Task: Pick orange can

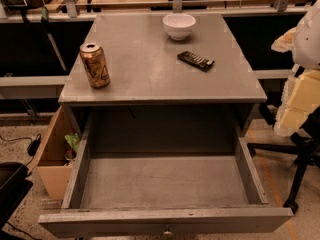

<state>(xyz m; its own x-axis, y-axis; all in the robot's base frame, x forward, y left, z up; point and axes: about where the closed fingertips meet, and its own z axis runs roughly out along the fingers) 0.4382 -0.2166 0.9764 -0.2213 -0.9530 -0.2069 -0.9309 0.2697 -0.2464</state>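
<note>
The orange can [95, 65] stands upright near the left edge of the grey cabinet top [150, 79]. It is copper-orange with dark line markings and a silver pull-tab top. My gripper [300, 101] shows as a blurred white and pale-yellow shape at the right edge of the view, off the cabinet's right side. It is far from the can and holds nothing that I can see.
A white bowl [179, 26] sits at the back middle of the top. A dark flat packet [195, 60] lies right of centre. The cabinet's drawer [165, 181] is pulled open in front. A cardboard box [52, 156] stands on the floor at left, and a chair base [299, 159] at right.
</note>
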